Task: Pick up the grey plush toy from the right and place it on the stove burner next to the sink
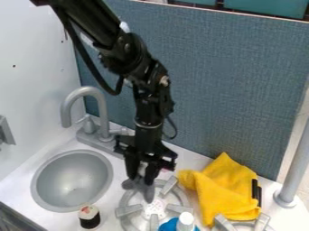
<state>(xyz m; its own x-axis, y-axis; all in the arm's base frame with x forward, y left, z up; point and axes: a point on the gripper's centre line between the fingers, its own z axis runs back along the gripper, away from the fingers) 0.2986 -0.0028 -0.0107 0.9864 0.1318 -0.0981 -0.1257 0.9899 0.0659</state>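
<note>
Gripper (141, 177) low over burner (155, 208), fingers slightly parted, apparently clamped on grey thing (145, 188) directly beneath. Judged: grasp done; release left. Contact with burner: cannot tell. Cloth (224, 191) beside gripper, sink (71, 180) opposite side.

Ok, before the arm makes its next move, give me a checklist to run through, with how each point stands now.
1. Gripper down at the back left of the nearer burner: ok.
2. Gray item at the gripper's lower end firmly held: cannot tell; the two look dark and run together.
3. Yellow cloth apart from the gripper: ok, it lies to the picture's right.
4. Black-banded piece with a white top upright: ok, near the front of the sink.
5. Whole burner in sight: not ok; the gray item and the blue item hide parts of it.
</note>
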